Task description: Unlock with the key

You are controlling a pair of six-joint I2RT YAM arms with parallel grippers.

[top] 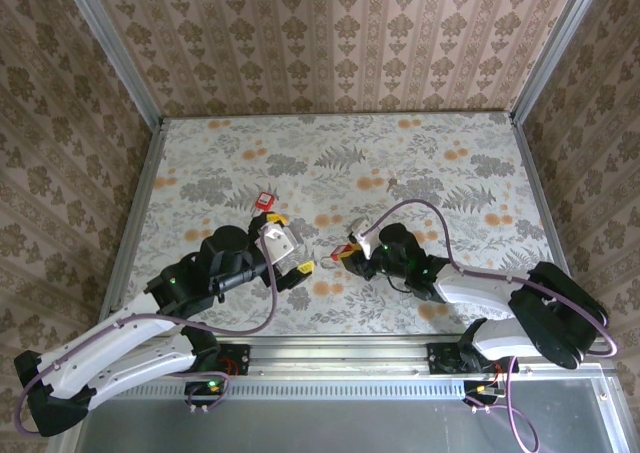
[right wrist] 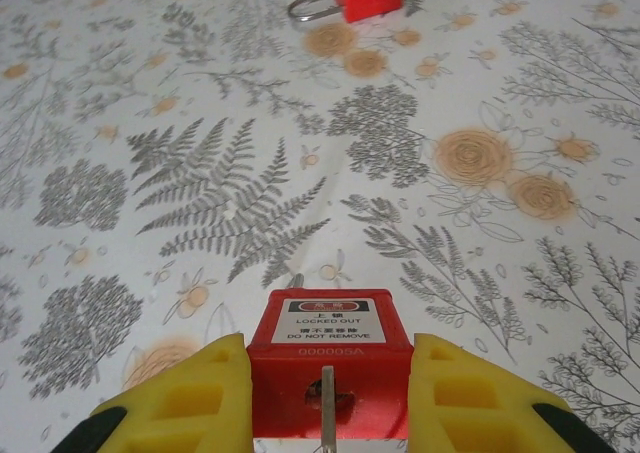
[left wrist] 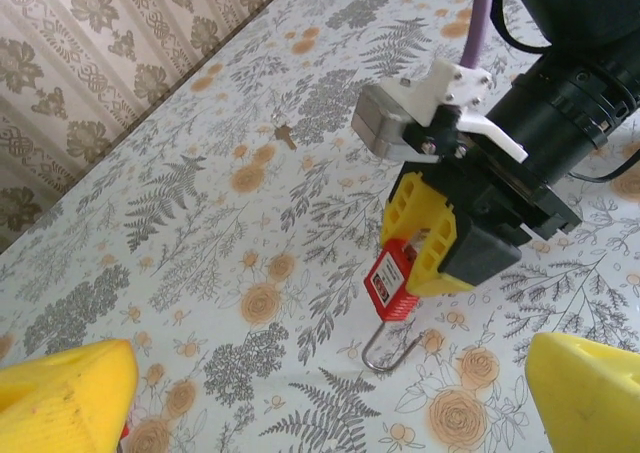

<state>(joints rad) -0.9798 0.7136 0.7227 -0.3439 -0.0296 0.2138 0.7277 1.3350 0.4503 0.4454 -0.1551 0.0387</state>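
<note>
The right gripper [right wrist: 328, 373] is clamping a red padlock [left wrist: 390, 285] between its yellow fingers [right wrist: 190, 403]. The lock's label is reading "LOCKED OUT, DO NOT REMOVE". Its shackle [left wrist: 388, 351] is hanging down in a hook shape towards the flowered table [top: 200, 153], and I can't tell whether it is touching. In the right wrist view a thin metal strip [right wrist: 328, 408] is standing in the middle of the lock's near face. Whether that is a key blade, I can't say.

The left gripper [top: 298, 245] is held well above and away from the lock with its jaws spread wide, gripping nothing. A small brownish key-shaped piece [left wrist: 285, 133] is lying flat on the table, well apart from both grippers, too small to be sure of. A second padlock [top: 265, 200], also red, is lying farther back on the table.
</note>
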